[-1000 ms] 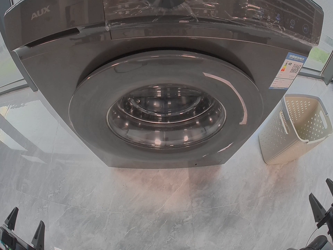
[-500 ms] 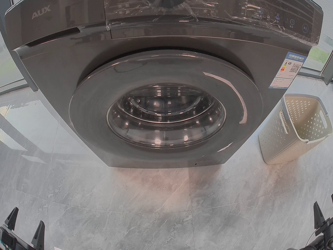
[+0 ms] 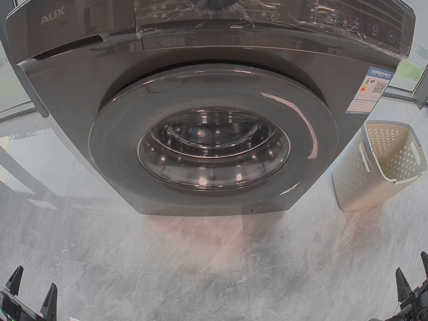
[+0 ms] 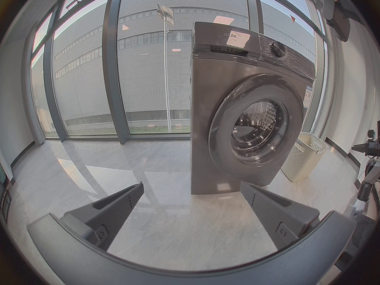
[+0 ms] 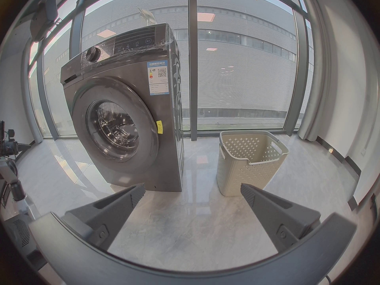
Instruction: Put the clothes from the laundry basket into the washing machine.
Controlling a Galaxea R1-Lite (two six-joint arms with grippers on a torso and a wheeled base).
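Observation:
The grey washing machine (image 3: 214, 94) stands straight ahead on the floor, its round glass door (image 3: 213, 148) shut. It also appears in the left wrist view as washing machine (image 4: 245, 115) and in the right wrist view as washing machine (image 5: 122, 111). The cream laundry basket (image 3: 379, 166) sits on the floor to the machine's right; no clothes show in the part of its inside that I can see, basket (image 5: 249, 159). My left gripper (image 3: 32, 287) hangs low at the near left, open and empty. My right gripper (image 3: 414, 273) is low at the near right, open and empty.
Glossy grey tile floor (image 3: 200, 264) stretches between me and the machine. Large windows (image 5: 237, 60) run behind the machine and basket. A white wall (image 5: 356, 99) and curtain lie beyond the basket on the right.
My right gripper has dropped lower toward the near right corner over the last second. The left gripper, machine and basket are unmoved.

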